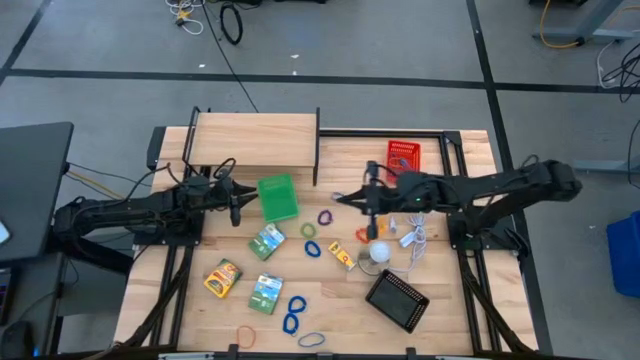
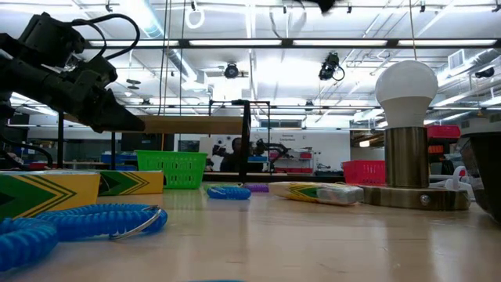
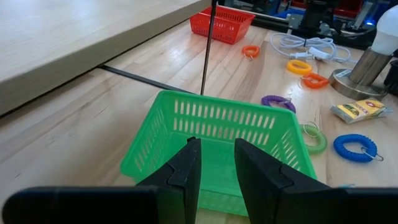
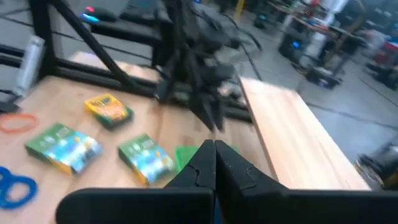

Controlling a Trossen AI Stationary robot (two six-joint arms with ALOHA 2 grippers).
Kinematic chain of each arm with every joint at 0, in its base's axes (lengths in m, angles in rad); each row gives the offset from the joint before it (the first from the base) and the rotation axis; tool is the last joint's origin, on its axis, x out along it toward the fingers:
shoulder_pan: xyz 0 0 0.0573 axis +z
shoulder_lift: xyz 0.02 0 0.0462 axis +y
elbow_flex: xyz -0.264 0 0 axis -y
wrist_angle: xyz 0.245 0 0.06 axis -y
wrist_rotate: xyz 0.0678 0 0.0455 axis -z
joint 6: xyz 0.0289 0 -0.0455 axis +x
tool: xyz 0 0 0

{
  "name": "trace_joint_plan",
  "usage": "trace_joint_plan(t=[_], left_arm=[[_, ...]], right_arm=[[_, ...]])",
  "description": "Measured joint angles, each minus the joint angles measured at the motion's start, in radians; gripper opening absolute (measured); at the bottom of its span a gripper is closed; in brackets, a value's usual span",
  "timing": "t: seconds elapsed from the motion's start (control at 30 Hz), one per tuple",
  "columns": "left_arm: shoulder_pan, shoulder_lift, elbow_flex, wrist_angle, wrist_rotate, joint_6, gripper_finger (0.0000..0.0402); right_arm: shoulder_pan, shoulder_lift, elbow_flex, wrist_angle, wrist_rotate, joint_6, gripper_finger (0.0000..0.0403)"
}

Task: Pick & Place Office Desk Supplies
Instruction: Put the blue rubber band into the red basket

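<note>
**Both arms high, supplies scattered below**

Broadly, the table [image 1: 440,330] fills the middle of the high view, with a wooden shelf [image 1: 253,139] at its upper left. The left arm reaches in from centre left; its left gripper [image 1: 236,206] hangs just beside the green basket [image 1: 278,197], jaws a little apart with nothing seen between them, as the left wrist view shows. The right arm comes in from centre right; its right gripper [image 1: 371,206] sits pressed together on a small thin thing, between the red basket [image 1: 403,155] at upper right and the white bulb lamp [image 1: 379,251] below it. A black basket [image 1: 397,299] lies at lower right.

The supplies sit loose in the lower middle: green packets [image 1: 267,241], a yellow packet [image 1: 223,278], blue loops [image 1: 293,313], a purple loop [image 1: 324,217] and a green loop [image 1: 308,231].

Likely risks: the left fingers could clip the green basket's rim and shove it, being so near. The right arm, dropping toward the loops, might snag the lamp's white cord [image 1: 414,240] or topple the lamp. Thin loops lying flat may slip from a pinch.
</note>
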Motion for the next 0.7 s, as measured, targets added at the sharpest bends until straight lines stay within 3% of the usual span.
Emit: trace_joint_plan(t=[0.3,0.7], left_arm=[[0.0,0.0,-0.001,0.004,0.0,0.0,0.0104],[0.0,0.0,0.0,0.005,0.0,0.0,0.0104]], right_arm=[[-0.103,-0.171,-0.326,0.15,0.094,0.101,0.0],[-0.316,-0.216,-0.494,0.15,0.258,0.159,0.0]])
